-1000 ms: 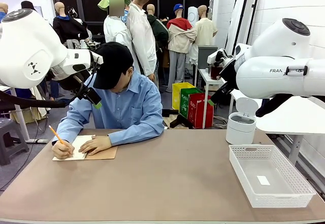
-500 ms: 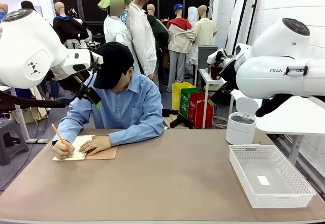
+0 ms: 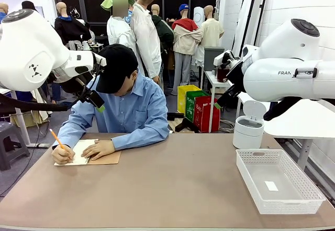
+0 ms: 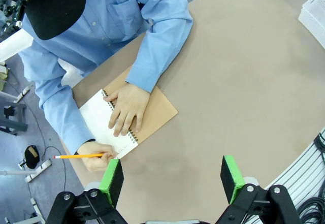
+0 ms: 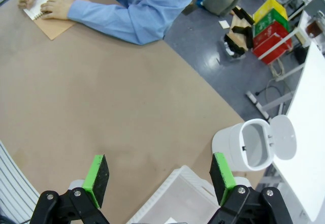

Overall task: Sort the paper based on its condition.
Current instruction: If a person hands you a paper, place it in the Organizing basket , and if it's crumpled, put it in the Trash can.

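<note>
Loose paper is out of view. At the far left of the table a person writes with an orange pencil (image 3: 57,138) on the white page (image 4: 96,115) of a spiral notebook (image 3: 99,158) with a tan cover, the other hand flat on it. My left gripper (image 3: 97,102) hangs high in front of the person's shoulder; in its wrist view the left gripper (image 4: 172,176) is open and holds nothing, above the notebook (image 4: 155,115). My right gripper (image 3: 220,101) is raised at the right; in its wrist view the right gripper (image 5: 160,176) is open, over bare table.
A white mesh basket (image 3: 277,151) stands at the table's right with a tiny white scrap (image 3: 271,186) inside. Behind it is a small white bin (image 3: 247,131) with its lid flipped up, also seen as the bin (image 5: 244,148). The brown tabletop (image 3: 172,184) lies between notebook and basket.
The person's pencil tip shifts slightly back and forth while writing. Both arms have stayed still.
</note>
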